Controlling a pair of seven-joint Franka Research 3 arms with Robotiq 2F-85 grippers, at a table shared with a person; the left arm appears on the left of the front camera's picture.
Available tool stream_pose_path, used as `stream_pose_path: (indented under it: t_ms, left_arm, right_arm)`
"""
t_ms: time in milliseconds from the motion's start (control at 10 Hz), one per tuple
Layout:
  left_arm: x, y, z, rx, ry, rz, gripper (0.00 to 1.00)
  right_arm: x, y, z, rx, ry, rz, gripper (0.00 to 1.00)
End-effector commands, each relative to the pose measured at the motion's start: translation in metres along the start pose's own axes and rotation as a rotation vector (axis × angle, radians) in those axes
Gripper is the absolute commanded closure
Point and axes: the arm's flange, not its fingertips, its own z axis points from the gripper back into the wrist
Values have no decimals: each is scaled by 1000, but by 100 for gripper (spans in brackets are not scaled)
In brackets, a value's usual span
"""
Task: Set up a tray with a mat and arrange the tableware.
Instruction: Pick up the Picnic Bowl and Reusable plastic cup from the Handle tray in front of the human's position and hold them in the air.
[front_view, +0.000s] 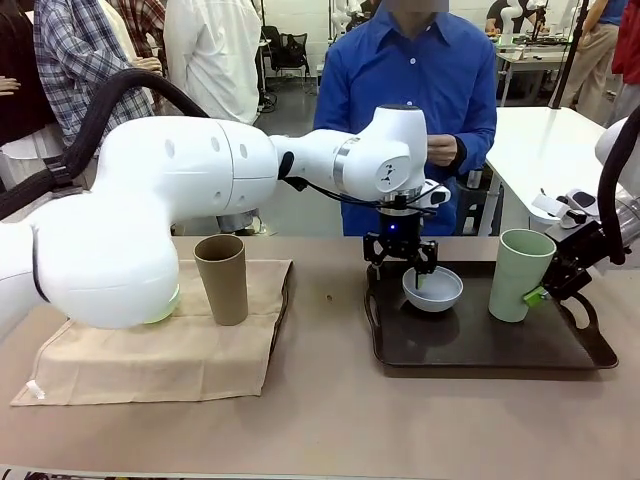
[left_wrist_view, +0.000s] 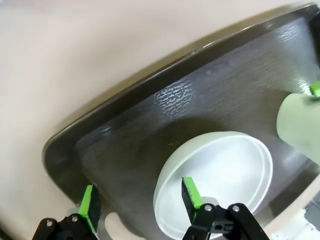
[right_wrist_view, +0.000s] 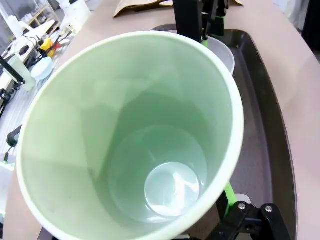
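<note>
Far left: beige cloth mat (front_view: 150, 350) spread over a dark tray. A sliver of the mint green bowl (front_view: 170, 308) sits on it, mostly hidden behind the left arm's bulk. Brown tumbler (front_view: 221, 278) upright on the mat, long axis vertical, mouth up, clear of the arm.

Centre: left hand (front_view: 402, 265) pointing straight down over the white bowl (front_view: 433, 288), which sits mouth up at the left end of the dark tray (front_view: 500, 355). Left wrist view gives what the front view can't: left hand (left_wrist_view: 140, 197) spread, one green pad over the inside of the white bowl (left_wrist_view: 220, 180), the other outside it over the bare tray (left_wrist_view: 125, 125); nothing pinched.

Right: pale green tumbler (front_view: 520, 275) upright on the tray, mouth up, just beside the bowl. Right hand (front_view: 538, 293) grips its lower side. Right wrist view looks straight down into the tumbler (right_wrist_view: 130, 135); one pad (right_wrist_view: 229, 192) pressed to the outer wall, the other finger hidden.

Person in a blue shirt (front_view: 410, 80) stands beyond the counter.
</note>
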Motion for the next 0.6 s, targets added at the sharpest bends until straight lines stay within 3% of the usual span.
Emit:
stream_pose_path:
  t_ms: [0, 100, 200, 300, 400, 500]
  left_arm:
    - [18, -11, 3, 29, -14, 12, 25]
    - [19, -13, 3, 26, -3, 24, 65]
    - [20, -14, 3, 19, 0, 24, 78]
    - [19, -14, 4, 9, -3, 25, 100]
    - [20, -13, 5, 5, -3, 30, 100]
    - [20, -14, 8, 2, -3, 32, 100]
  right_arm:
    - [0, -4, -1, 23, -5, 45, 58]
    - [-1, -4, -2, 27, -2, 52, 59]
    - [-1, -4, -1, 22, 1, 56, 100]
    - [-2, -5, -1, 19, 2, 57, 100]
    - [-2, -5, 1, 16, 3, 56, 100]
    - [-2, -4, 1, 15, 3, 58, 77]
